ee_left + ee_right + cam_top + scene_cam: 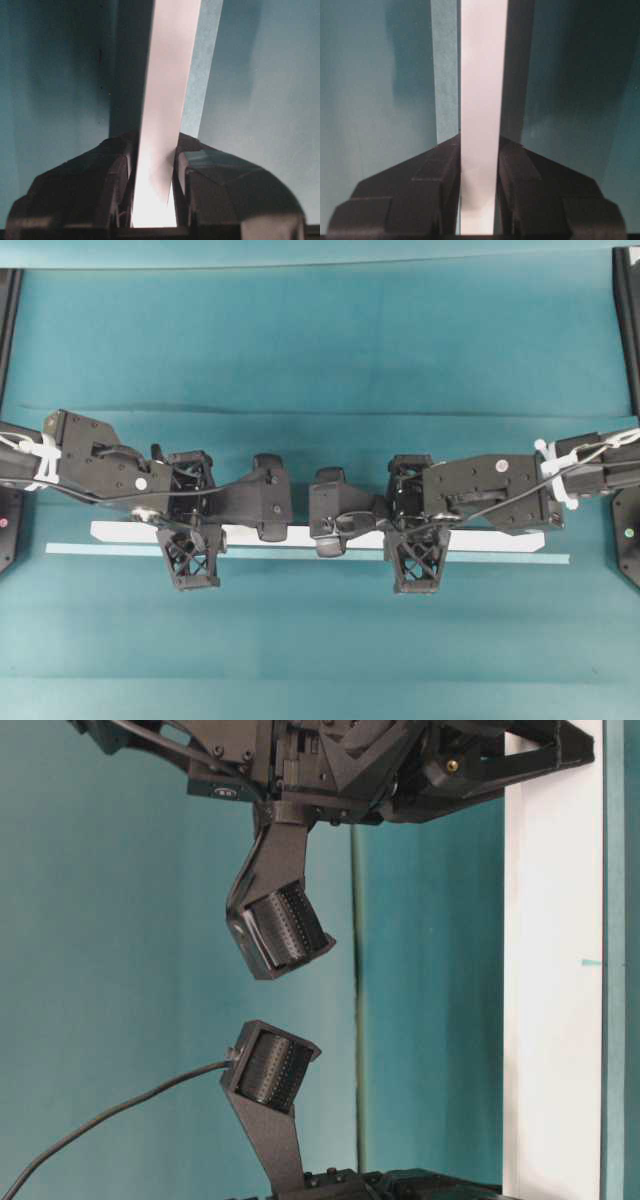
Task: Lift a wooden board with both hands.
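Observation:
The wooden board point(490, 539) is a long white plank lying left to right across the teal table. My left gripper point(190, 535) is shut on it near its left end, one lattice finger on each long edge. My right gripper point(416, 537) is shut on it right of the middle in the same way. In the left wrist view the board point(167, 75) runs up from between the closed gripper point(154, 200). It does the same in the right wrist view point(482, 75), from between the gripper point(479, 195). A dark shadow beside the board suggests it hangs slightly above the cloth.
A thin pale teal strip point(100, 549) lies on the cloth just in front of the board and parallel to it. The two black wrist camera housings point(272, 498) point(330, 505) face each other over the board's middle. Black frame posts point(628, 330) stand at the table's sides.

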